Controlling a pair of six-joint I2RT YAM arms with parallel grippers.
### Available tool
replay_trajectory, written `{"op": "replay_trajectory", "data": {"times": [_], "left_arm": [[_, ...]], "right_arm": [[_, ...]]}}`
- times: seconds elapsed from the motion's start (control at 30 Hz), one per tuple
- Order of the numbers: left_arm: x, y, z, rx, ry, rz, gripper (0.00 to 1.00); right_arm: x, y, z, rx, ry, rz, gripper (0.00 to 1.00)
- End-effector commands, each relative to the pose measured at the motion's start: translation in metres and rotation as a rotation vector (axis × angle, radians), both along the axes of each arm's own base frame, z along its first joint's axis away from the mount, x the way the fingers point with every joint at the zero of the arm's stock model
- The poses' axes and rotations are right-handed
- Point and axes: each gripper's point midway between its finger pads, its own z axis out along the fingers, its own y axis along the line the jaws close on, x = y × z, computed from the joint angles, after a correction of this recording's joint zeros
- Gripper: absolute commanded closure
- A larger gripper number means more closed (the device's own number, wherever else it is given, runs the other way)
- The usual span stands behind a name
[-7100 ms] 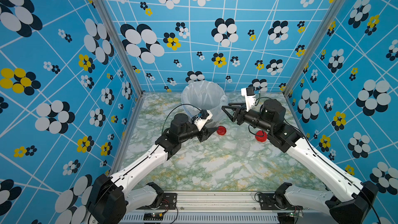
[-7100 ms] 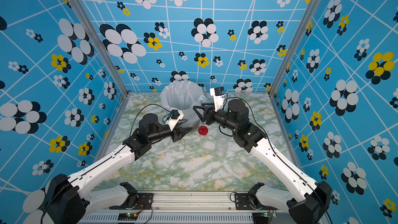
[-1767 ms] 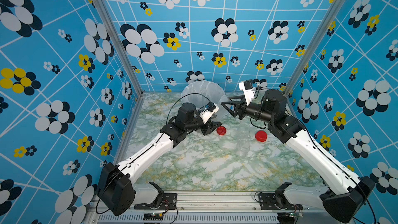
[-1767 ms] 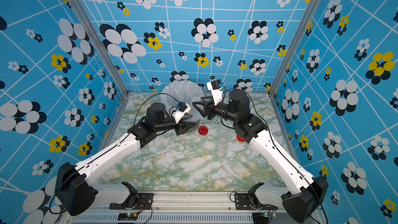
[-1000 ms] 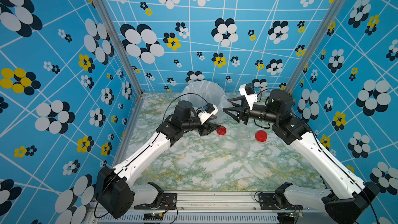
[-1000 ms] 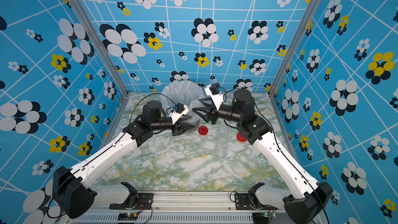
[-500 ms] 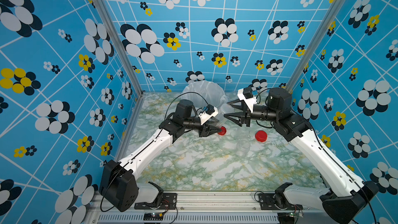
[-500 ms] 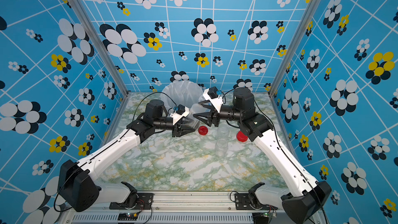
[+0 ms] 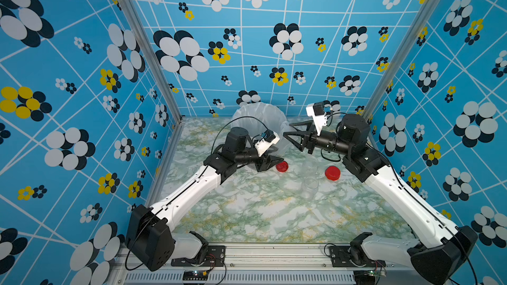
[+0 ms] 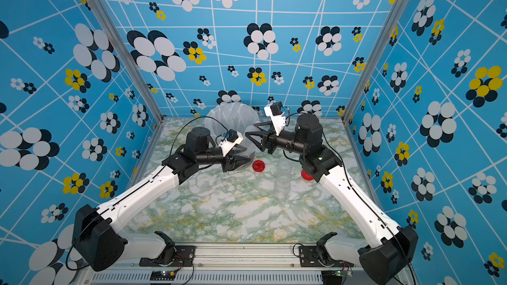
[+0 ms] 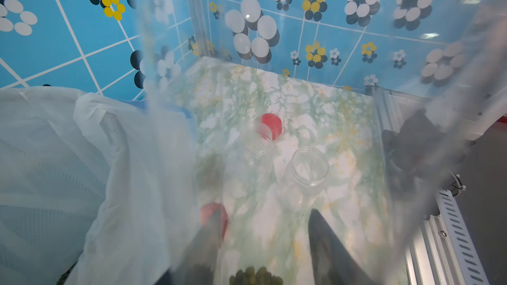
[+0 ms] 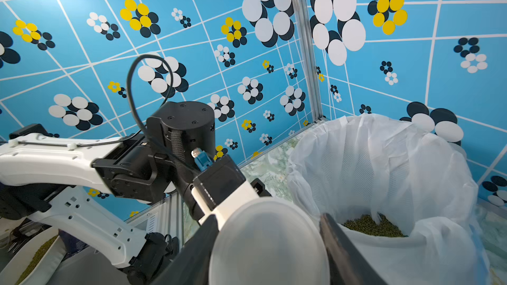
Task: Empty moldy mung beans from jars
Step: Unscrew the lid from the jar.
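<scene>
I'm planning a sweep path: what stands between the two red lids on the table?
An open clear jar stands between one red lid and the other red lid; a second clear jar stands slightly nearer the robot. Both top views show this.

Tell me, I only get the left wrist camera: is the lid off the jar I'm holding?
Observer: No. The right gripper is closing on the whitish lid.
Operator: Anything in the bin yet?
Observer: Yes, beans lie at its bottom, inside the white bag.
Operator: Am I over its opening?
Observer: No. In a top view the left gripper hangs on the near side of the bin, close to a red lid.
</scene>
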Motion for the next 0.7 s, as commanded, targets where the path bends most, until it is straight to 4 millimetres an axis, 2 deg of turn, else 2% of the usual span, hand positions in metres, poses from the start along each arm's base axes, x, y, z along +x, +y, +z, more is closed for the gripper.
{"op": "replay_trajectory", "data": {"times": [0.0,0.2,0.33,0.47,0.57,0.67], "left_arm": [[0.031,0.016,0.004,0.0,0.043,0.206,0.61],[0.028,0.021,0.006,0.001,0.035,0.213,0.61],[0.03,0.033,0.008,-0.029,0.06,0.215,0.61],[0.033,0.042,0.007,-0.044,0.076,0.218,0.61],[0.038,0.048,0.003,-0.022,0.072,0.242,0.61],[0.043,0.054,-0.002,-0.009,0.07,0.271,0.61]], "right_arm": [[-0.034,0.022,0.009,0.024,0.033,0.138,0.48],[-0.031,0.024,0.004,-0.009,0.038,0.135,0.64],[-0.035,0.016,0.001,-0.069,-0.01,0.124,0.69],[-0.054,0.004,0.017,-0.025,-0.103,0.2,0.71],[-0.073,0.001,0.015,-0.067,-0.163,0.287,0.71],[-0.076,-0.003,0.009,-0.103,-0.171,0.307,0.72]]}}
